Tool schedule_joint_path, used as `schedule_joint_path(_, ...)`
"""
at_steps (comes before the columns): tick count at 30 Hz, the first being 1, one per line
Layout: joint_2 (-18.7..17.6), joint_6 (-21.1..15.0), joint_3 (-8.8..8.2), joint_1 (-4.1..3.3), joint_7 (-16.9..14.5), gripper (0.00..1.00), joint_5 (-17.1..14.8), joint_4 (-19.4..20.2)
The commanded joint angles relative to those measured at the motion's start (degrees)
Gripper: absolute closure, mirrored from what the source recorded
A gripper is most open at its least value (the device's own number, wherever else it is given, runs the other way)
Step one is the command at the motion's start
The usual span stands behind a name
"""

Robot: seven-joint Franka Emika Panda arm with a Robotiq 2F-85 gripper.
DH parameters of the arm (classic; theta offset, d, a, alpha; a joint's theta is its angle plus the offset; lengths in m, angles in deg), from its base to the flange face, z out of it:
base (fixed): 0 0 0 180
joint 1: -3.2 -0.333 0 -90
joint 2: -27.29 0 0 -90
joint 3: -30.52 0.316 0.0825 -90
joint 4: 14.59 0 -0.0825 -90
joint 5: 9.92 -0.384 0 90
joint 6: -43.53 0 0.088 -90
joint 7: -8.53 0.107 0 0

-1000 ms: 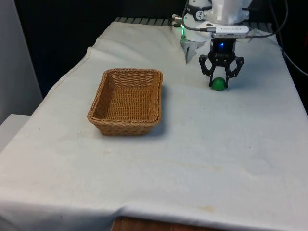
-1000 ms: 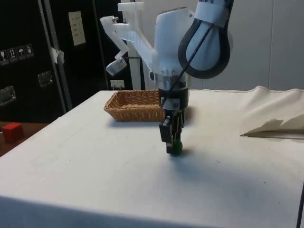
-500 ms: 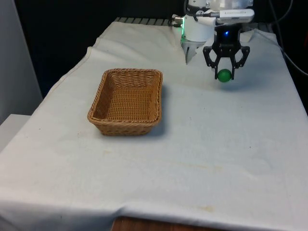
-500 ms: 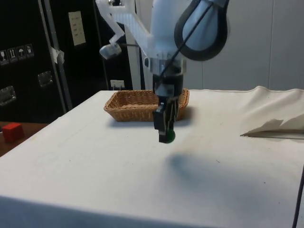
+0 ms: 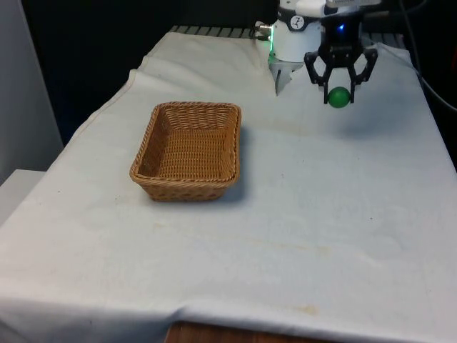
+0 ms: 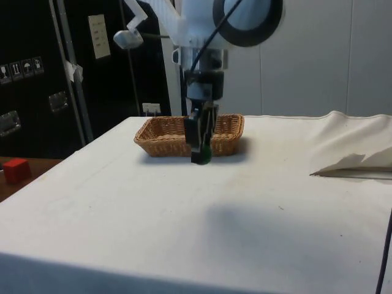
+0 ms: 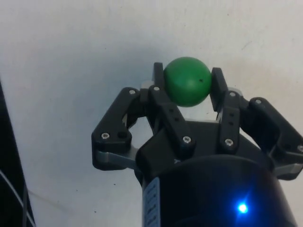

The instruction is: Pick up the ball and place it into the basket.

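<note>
Plainly, one green ball [image 5: 338, 96] is clamped between the two fingers of the black gripper [image 5: 339, 91], lifted clear of the tabletop [image 5: 321, 214], which is covered by a white cloth. In the wrist view the ball [image 7: 187, 81] sits squarely between the finger pads [image 7: 217, 87], which press on its two sides, with only white cloth beneath it. One wicker basket [image 5: 188, 150], rectangular and tan, stands on the cloth toward the front view's left, well apart from the ball; nothing lies inside it. In the side view the gripper [image 6: 200, 152] hangs with the ball [image 6: 206, 153] at its tips in front of the basket [image 6: 184, 135], above the cloth.

As for writing, none on the ball, basket or gripper can be read. On the dark cabinets in the side view hangs one pale sheet [image 6: 98, 36] with lines too small to make out, and lower down a small plate [image 6: 24, 66] carrying handling pictograms. One red block [image 6: 15, 169] rests on a brown surface beside the tabletop. A fold of cloth [image 6: 355, 160] rises at the far edge in the side view.
</note>
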State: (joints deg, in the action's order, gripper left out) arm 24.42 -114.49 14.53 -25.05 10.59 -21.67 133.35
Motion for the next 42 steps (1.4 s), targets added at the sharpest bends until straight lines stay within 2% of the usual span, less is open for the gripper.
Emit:
schedule_joint_path(1,0.2,1.0,-0.29,0.17,-0.1,0.98,0.9,-0.7)
schedule_joint_path(4,0.5,2.1,-0.46,0.23,-0.9,0.98,0.8,-1.5)
schedule_joint_path(5,0.4,1.3,-0.29,0.11,-1.1,0.98,0.0,-1.1)
schedule_joint_path(6,0.5,2.5,-0.52,0.29,-1.1,0.98,0.8,-1.9)
schedule_joint_path(14,0.6,5.9,-0.86,0.74,-2.5,0.98,0.6,-6.0)
schedule_joint_path(15,0.6,5.0,-0.69,0.63,-2.8,0.98,0.0,-5.5)
schedule_joint_path(17,0.4,7.2,-0.97,0.8,-2.9,0.98,0.6,-7.6)
schedule_joint_path(23,-0.3,9.4,-1.26,0.97,-3.4,0.98,0.5,-10.7)
schedule_joint_path(24,0.1,8.9,-1.15,0.92,-3.6,0.98,0.0,-10.3)
schedule_joint_path(26,-1.0,10.5,-1.55,1.26,-4.0,0.98,0.5,-12.4)
schedule_joint_path(33,-3.3,13.3,-3.15,1.55,-5.8,0.98,0.2,-17.0)
schedule_joint_path(34,-2.6,12.5,-2.98,1.26,-5.5,0.98,0.0,-16.1)
schedule_joint_path(35,-3.6,13.7,-3.44,1.55,-6.0,0.98,0.1,-17.6)
schedule_joint_path(42,-6.9,15.5,-5.33,2.01,-9.0,0.98,-1.0,-22.1)
